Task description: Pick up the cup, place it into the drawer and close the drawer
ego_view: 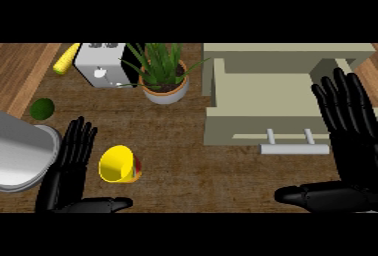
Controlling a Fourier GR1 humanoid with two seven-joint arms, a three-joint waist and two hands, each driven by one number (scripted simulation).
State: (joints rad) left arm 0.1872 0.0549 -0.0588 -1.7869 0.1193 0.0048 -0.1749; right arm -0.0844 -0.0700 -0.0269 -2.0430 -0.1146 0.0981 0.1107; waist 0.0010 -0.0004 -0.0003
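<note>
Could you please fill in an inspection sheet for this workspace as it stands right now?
Surface: brown wooden counter.
Job's things: yellow cup lying on its side beside the left hand; drawer pulled open, nothing seen inside.
Clutter: potted plant, toaster, corn cob, green avocado, grey basin at left edge.
Hands: left hand and right hand open, holding nothing.
Cables: nothing seen.
Surroundings: nothing seen.

You see both forearms cut off at the lower edge. The grey bowl [22, 157] runs off the left side; the plant [159, 62] hides part of the toaster [100, 62].
</note>
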